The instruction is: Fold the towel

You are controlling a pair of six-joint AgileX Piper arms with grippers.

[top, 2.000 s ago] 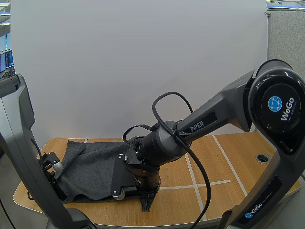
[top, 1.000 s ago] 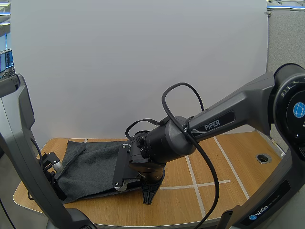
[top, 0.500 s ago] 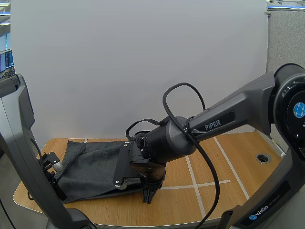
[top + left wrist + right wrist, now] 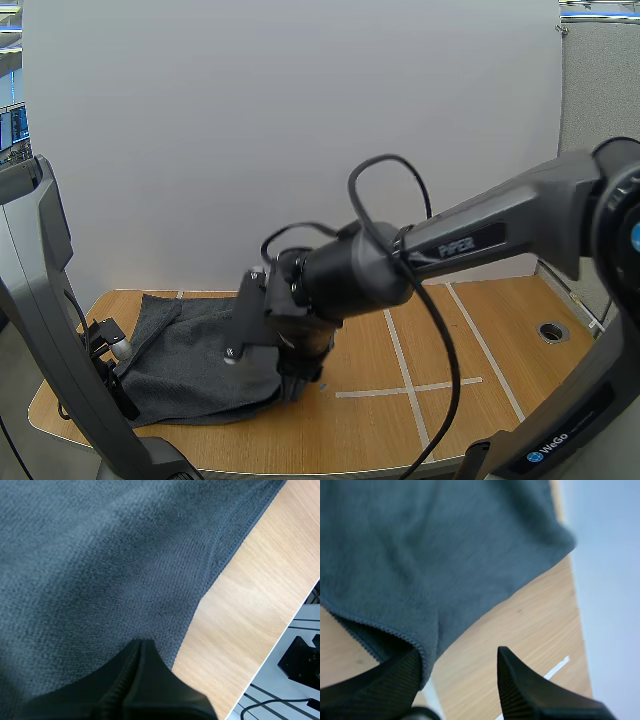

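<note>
While left claw [image 4: 141,644] rests clenched on the towel [image 4: 100,555], right claw [image 4: 458,652] gapes against its hem.

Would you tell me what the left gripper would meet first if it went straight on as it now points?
The grey towel: the left gripper points at the cloth just inside its hem, the table lying beside. It may be touching; depth is unclear.

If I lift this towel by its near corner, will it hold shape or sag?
Likely floppy: the towel lies in soft wrinkles, and its hemmed edge curls beside the right claw. Probably light; it looks thin. Its nubby weave may drag, not slide, on the wooden table.
</note>
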